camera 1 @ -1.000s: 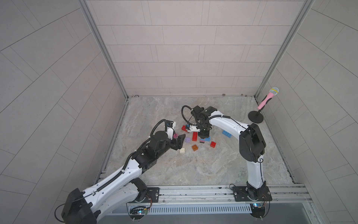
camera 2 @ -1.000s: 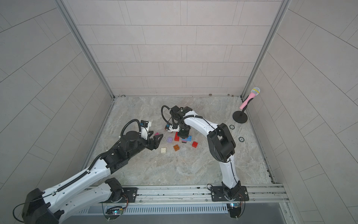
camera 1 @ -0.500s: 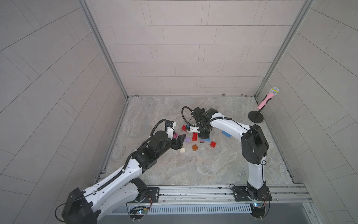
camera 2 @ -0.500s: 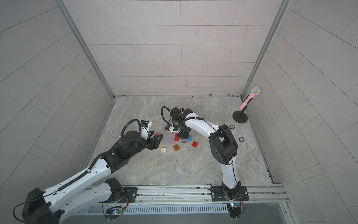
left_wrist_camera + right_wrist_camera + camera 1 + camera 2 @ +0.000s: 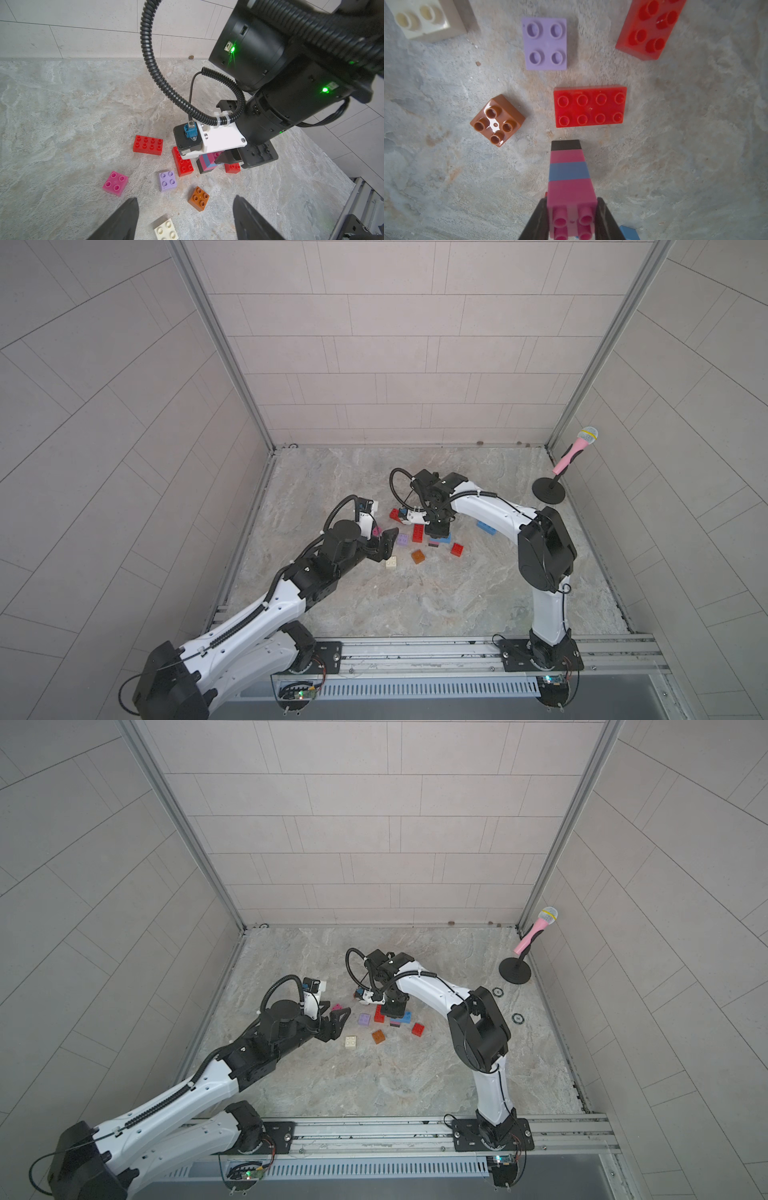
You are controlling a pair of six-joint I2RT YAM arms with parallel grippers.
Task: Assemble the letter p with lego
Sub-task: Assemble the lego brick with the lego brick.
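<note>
Fingers (image 5: 537, 224) of the right gripper (image 5: 572, 200), black and wedge-shaped, pinch the pink studded top of a glossy plastic lego stack (image 5: 569, 172) banded black, pink, blue, pink. Its base sits by a red eight-stud oblong brick (image 5: 589, 106) on the mottled, stone-look tabletop (image 5: 675, 166). On the left gripper (image 5: 185, 198), the fingers stand wide apart near a cream square brick (image 5: 166, 229).
</note>
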